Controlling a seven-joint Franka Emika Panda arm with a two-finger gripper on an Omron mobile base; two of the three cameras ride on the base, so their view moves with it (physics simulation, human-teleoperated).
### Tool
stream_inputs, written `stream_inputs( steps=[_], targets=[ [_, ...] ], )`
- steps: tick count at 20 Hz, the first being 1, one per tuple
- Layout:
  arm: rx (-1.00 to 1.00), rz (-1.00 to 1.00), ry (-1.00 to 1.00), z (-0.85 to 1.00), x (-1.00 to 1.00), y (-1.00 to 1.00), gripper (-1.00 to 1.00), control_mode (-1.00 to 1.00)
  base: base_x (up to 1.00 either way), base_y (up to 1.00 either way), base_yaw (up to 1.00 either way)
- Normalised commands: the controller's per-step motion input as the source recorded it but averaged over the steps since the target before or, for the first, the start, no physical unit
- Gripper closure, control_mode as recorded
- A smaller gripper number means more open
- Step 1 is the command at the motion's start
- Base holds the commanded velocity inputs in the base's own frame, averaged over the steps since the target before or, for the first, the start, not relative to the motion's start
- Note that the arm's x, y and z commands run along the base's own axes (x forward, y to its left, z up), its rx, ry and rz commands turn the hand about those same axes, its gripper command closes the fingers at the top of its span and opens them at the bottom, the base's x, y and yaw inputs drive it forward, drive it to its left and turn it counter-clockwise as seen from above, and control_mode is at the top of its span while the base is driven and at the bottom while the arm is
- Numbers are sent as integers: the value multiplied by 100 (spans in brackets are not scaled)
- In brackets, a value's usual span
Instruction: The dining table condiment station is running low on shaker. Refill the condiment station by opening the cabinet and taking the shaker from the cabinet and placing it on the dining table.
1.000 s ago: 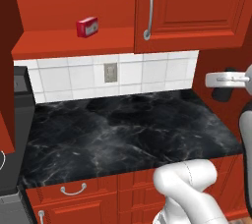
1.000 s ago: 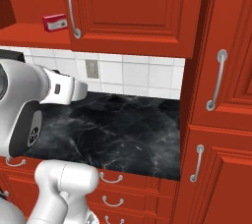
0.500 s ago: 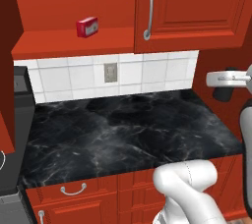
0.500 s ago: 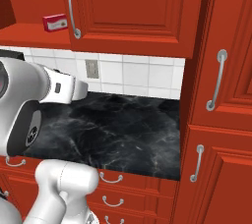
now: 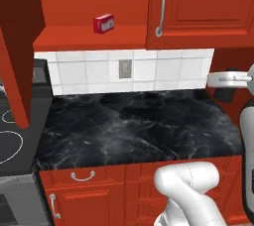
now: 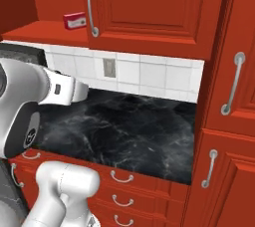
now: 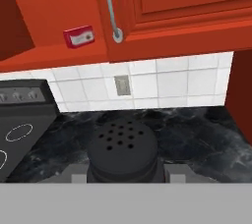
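End effector (image 7: 125,176) grips shaker (image 7: 123,150); cabinet (image 7: 59,16) holds red box (image 7: 78,36).

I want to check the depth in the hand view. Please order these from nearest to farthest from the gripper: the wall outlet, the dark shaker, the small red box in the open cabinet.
1. The shaker: right at the gripper, bottom centre.
2. The wall outlet: on the white tiles behind the worktop.
3. The small red box: up left in the open cabinet; not plainly farther than the outlet.
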Motion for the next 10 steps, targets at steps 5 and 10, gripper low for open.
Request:
stream_inputs(
  steps=[5, 10],
  targets=[
    [0, 0, 0, 0, 0, 0, 100, 100, -73, 30, 66],
    [0, 0, 0, 0, 0, 0, 100, 100, -69, 25, 81]
  ],
)
